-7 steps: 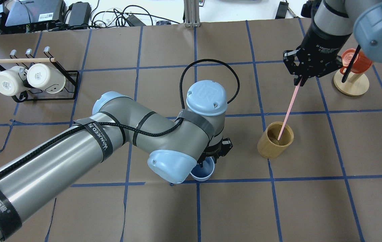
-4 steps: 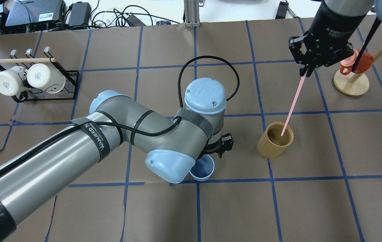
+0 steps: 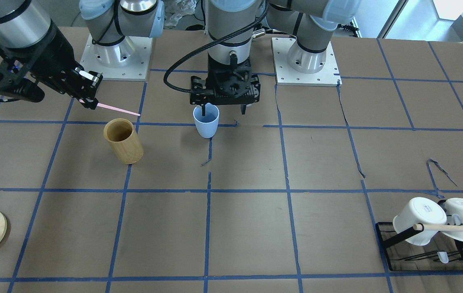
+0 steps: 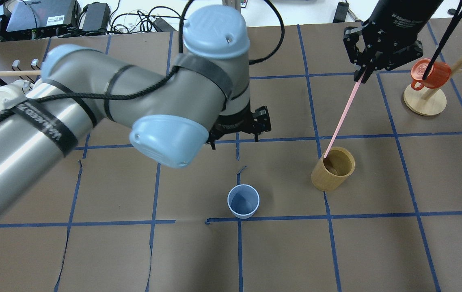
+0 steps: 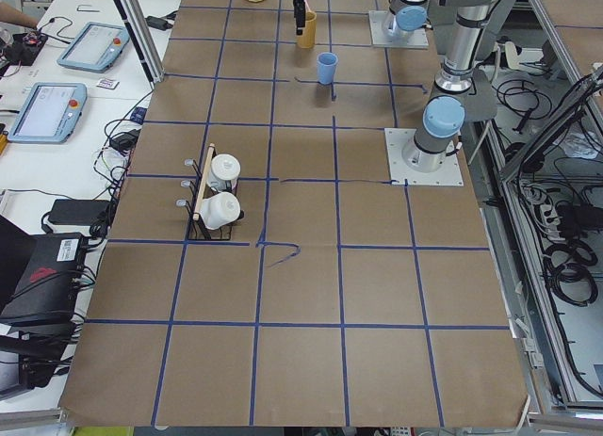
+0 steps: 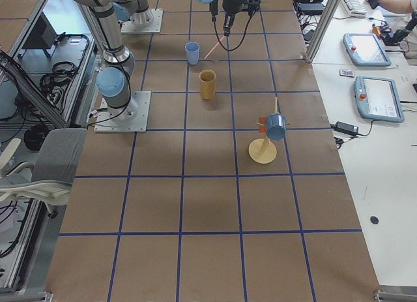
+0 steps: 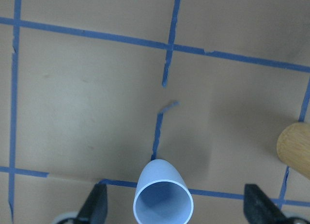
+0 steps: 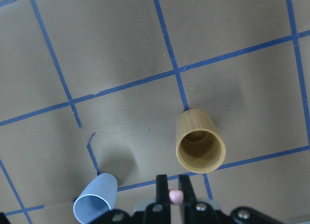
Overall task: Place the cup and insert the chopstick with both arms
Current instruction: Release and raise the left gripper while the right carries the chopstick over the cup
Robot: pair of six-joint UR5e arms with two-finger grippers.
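Note:
The light blue cup point(image 4: 243, 201) stands upright on the brown table, free of any grip; it also shows in the front view point(image 3: 206, 121) and the left wrist view point(image 7: 163, 200). My left gripper point(image 3: 223, 109) hangs open high above the table. My right gripper point(image 4: 361, 77) is shut on a pink chopstick point(image 4: 341, 115) that slants down toward the tan bamboo holder point(image 4: 332, 168). In the front view the chopstick point(image 3: 117, 108) is in the air above the holder point(image 3: 123, 140), with its tip outside it.
A black rack with two white mugs point(image 3: 431, 221) stands at the far left of the table. A wooden mug tree point(image 4: 425, 99) with an orange cup point(image 4: 430, 73) stands at the far right, off to the right of my right gripper.
My left gripper has lifted away from the cup, which stays standing on the table. My right gripper has risen and drawn the chopstick's tip up out of the bamboo holder.

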